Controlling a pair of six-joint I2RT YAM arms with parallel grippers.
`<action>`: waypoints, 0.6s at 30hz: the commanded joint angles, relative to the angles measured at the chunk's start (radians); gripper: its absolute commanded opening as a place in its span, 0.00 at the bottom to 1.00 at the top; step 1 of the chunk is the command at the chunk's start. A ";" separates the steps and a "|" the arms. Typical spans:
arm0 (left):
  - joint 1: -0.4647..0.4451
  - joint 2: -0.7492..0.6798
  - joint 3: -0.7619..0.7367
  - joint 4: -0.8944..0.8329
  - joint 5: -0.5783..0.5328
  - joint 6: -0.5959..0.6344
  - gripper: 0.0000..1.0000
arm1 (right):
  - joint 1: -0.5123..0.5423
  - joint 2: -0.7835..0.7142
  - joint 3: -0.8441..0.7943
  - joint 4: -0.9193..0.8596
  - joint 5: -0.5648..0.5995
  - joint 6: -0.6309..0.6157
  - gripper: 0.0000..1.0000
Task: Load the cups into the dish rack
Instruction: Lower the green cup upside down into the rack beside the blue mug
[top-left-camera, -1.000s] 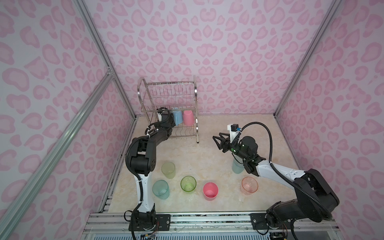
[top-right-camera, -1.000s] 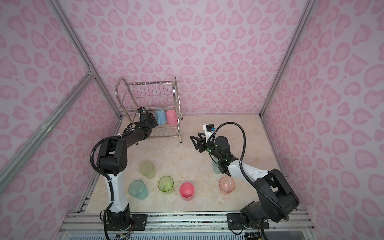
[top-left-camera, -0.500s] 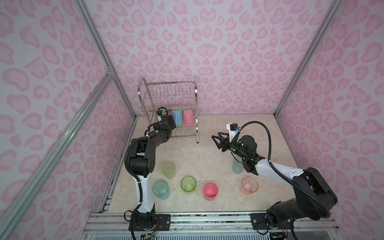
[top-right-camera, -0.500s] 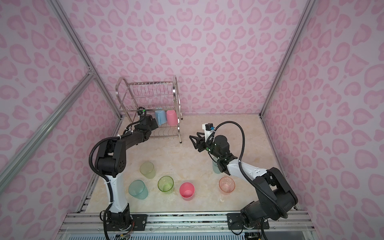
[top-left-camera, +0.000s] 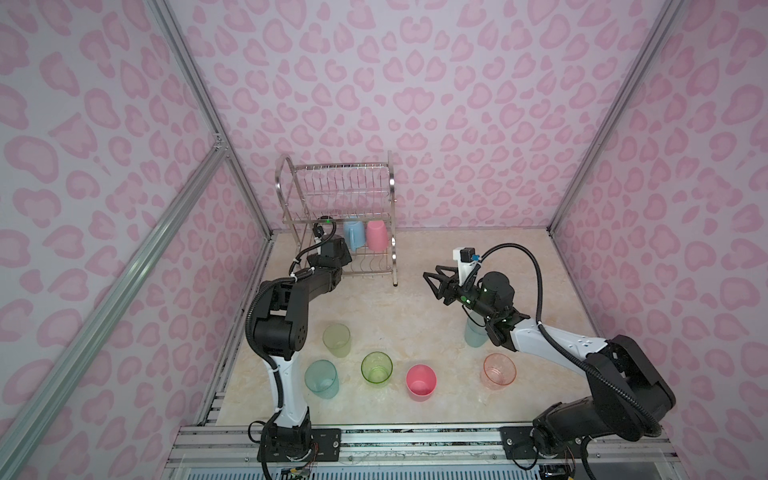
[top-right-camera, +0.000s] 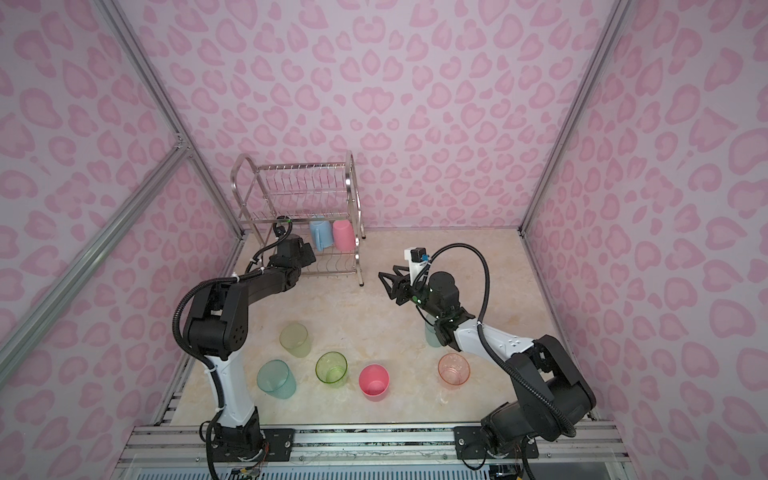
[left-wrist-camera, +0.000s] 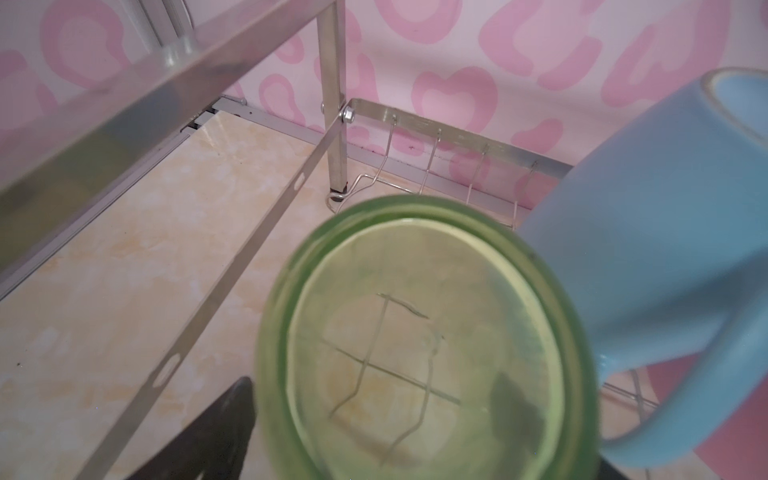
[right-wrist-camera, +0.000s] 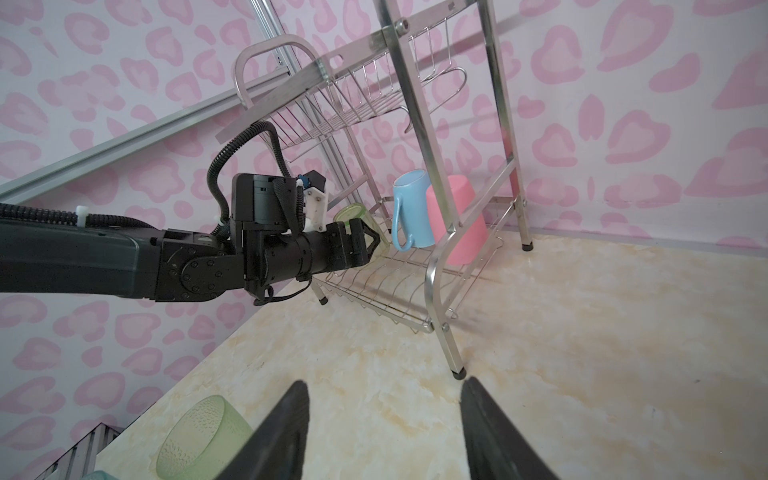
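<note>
Top views, front row: Four cups stand open side up on the pale marble-look table (top-left-camera: 407, 307). From left to right they are a see-through teal plastic cup (top-left-camera: 321, 377), a bright green see-through plastic cup (top-left-camera: 376, 368), a solid pink plastic cup (top-left-camera: 421, 381) and a clear peach plastic cup (top-left-camera: 499, 370).
Next row: A pale green see-through plastic cup (top-left-camera: 337, 340) stands just behind the teal and bright green ones. A second teal cup (top-left-camera: 473, 337) stands behind the peach one, half hidden under the right arm (top-left-camera: 540, 336).
Right gripper: The right gripper (top-left-camera: 432, 283) hangs in the air over the middle of the table and points at the rack. Its two black fingers are apart and nothing is between them.
Left gripper: The left gripper (right-wrist-camera: 368, 241) reaches into the bottom shelf of the rack. Its fingers are spread wide, one on each side of a small green see-through cup (left-wrist-camera: 415, 332). I cannot tell if they squeeze the cup or just sit beside it.
Small green cup: It leans tilted on the wires of the bottom shelf, just beside the mug's handle.
Dish rack: The tall shiny wire dish rack with two shelves (top-left-camera: 336, 185) stands at the back left of the table. On its bottom shelf a light-blue plastic mug with a handle (top-left-camera: 354, 234) and a second pink cup (top-left-camera: 377, 235) lean side by side, touching.
</note>
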 joint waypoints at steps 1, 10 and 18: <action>0.000 -0.026 -0.005 0.050 0.003 0.000 0.86 | 0.004 -0.005 -0.009 0.031 -0.009 0.005 0.58; -0.001 -0.014 0.006 0.058 0.001 0.001 0.70 | 0.003 -0.005 -0.012 0.032 -0.003 0.004 0.58; 0.002 0.009 0.034 0.060 0.005 0.006 0.55 | 0.003 -0.001 -0.008 0.030 0.001 0.004 0.58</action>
